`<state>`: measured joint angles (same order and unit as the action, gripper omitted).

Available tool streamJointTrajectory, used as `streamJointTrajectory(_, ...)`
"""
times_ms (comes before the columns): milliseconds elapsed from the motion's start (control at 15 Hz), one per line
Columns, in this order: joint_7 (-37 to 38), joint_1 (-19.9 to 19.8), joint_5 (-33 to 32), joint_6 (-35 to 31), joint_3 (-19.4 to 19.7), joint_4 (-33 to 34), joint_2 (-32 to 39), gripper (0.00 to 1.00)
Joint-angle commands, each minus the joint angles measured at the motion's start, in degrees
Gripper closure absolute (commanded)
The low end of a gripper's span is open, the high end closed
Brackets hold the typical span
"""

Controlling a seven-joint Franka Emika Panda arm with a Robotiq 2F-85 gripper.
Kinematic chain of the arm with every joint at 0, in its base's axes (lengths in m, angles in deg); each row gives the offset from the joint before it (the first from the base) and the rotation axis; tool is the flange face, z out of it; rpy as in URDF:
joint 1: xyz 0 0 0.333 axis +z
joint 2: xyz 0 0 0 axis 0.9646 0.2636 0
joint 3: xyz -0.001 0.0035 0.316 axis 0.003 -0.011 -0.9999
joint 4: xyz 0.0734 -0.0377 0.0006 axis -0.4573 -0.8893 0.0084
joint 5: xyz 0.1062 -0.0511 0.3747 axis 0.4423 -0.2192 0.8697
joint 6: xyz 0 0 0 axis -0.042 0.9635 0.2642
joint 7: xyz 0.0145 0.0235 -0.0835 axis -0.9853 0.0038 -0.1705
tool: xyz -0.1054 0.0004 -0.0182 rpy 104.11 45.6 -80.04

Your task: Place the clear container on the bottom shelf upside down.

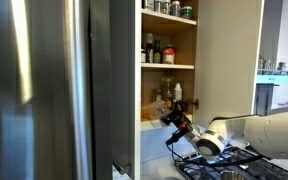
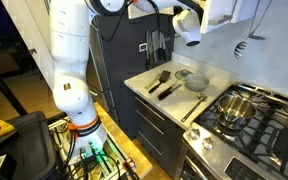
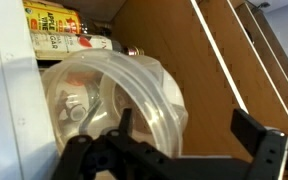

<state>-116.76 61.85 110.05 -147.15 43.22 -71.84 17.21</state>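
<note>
The clear container (image 3: 104, 100) is a round, see-through plastic tub. In the wrist view it lies tilted on the bottom shelf (image 3: 214, 110) of the wooden cabinet, its open rim facing the camera. My gripper (image 3: 192, 128) is open, fingers wide apart. The left finger is in front of the container's rim and the right finger is over bare wood. In an exterior view the gripper (image 1: 174, 121) reaches into the bottom shelf (image 1: 169, 122); the container is hard to make out there. It also shows in an exterior view, where the gripper (image 2: 188, 20) is up at the wall cabinet.
Bottles (image 3: 69, 35) stand behind the container against the cabinet's back. Higher shelves hold jars and bottles (image 1: 159, 50). A steel fridge door (image 1: 44, 90) fills the foreground. Below are the stove (image 2: 249, 115) with a pot and a counter with utensils (image 2: 169, 82).
</note>
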Motion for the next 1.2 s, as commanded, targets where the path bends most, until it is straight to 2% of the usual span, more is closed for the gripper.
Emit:
streamJointTrajectory(0,-0.49,3.94,-1.16,-0.84,4.67,-0.21,-0.96,0.00)
streamJointTrajectory(267,-2.67,6.05,-4.63,-2.32,7.23,0.11,-1.72,0.00)
streamJointTrajectory(667,-5.46,6.76,-9.40,-3.92,9.23,1.23,-3.21,0.00)
streamJointTrajectory(1133,-5.79,7.06,-19.02,-11.43,10.23,1.78,-4.62,0.00)
